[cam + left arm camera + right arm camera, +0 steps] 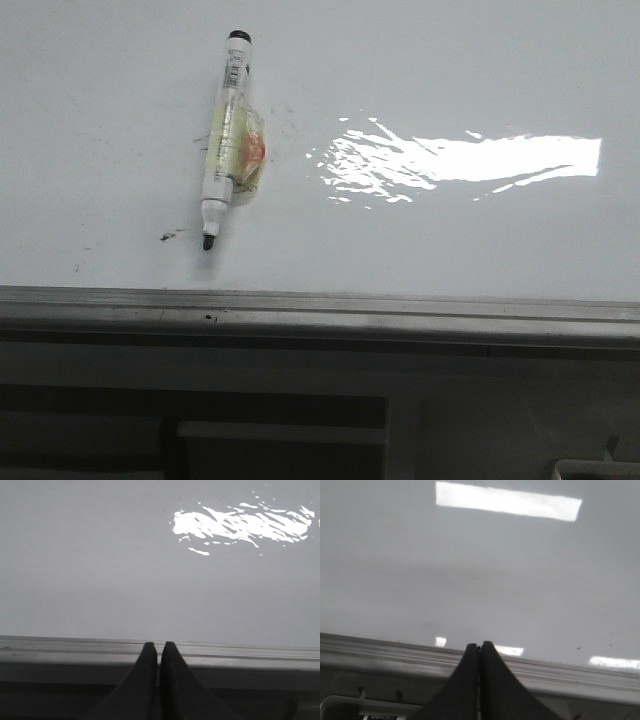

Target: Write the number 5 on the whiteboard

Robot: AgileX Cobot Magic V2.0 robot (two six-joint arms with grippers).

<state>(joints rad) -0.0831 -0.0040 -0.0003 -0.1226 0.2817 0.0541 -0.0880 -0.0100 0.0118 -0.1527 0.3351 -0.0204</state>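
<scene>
The whiteboard (450,240) is a glossy white flat board with a grey metal edge rail (320,312) along its near side. A white marker (224,140) with a black tip and yellowish tape round its middle lies on the board at the left, tip toward the rail. No number 5 shows on the board, only small dark smudges near the marker. My left gripper (158,645) is shut and empty over the rail (60,650). My right gripper (480,645) is shut and empty over the rail (380,652). Neither gripper shows in the front view.
A bright glare patch (470,160) lies on the board right of the marker. Below the rail is a dark table front with a recess (280,440). A white object's corner (595,468) shows at the bottom right.
</scene>
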